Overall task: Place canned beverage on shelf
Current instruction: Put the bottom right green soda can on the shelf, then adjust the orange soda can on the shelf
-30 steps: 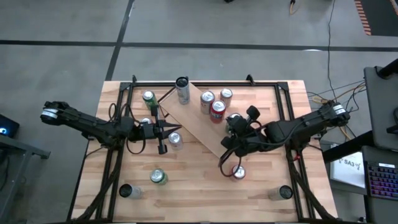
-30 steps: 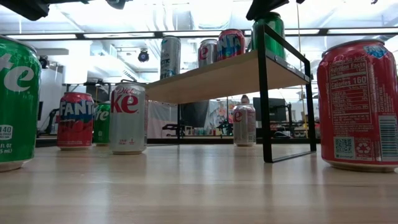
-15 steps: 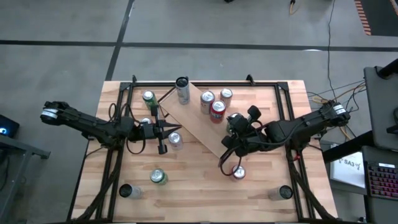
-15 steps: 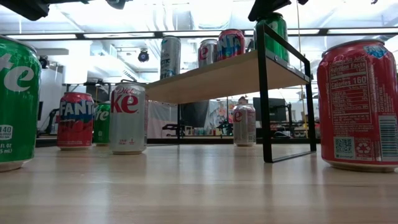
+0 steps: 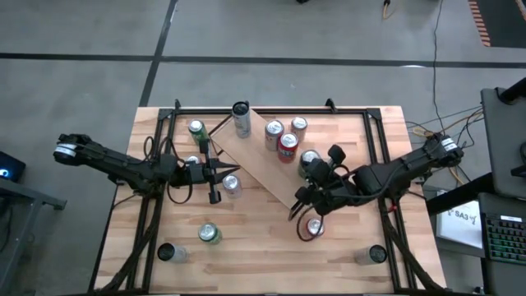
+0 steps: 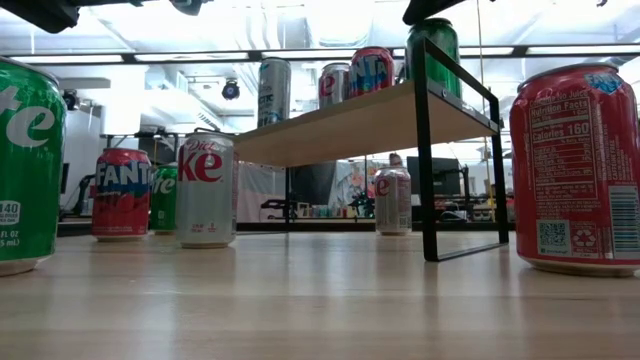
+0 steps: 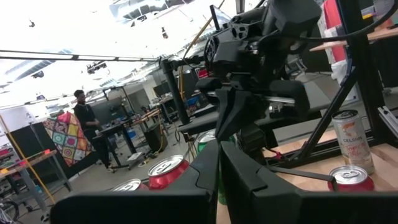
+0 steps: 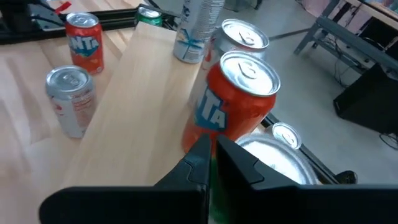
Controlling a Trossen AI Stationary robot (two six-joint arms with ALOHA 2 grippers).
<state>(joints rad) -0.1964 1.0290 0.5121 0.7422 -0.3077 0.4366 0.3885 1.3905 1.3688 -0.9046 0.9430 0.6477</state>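
Now my right end effector [image 5: 306, 197] hangs clenched and empty over the near end of the shelf [image 5: 261, 164], just beside the green can [image 5: 310, 158] that stands upright on the board. In the low view that green can [image 6: 434, 55] sits at the shelf's end by the black frame, with a Fanta can [image 6: 371, 71], a silver can [image 6: 334, 84] and a tall silver can [image 6: 273, 91] farther along. My left end effector [image 5: 215, 173] waits clenched and empty above the bench [image 5: 263, 247], next to a silver can [image 5: 232, 185]. A red can [image 5: 314, 228] stands on the bench below my right arm.
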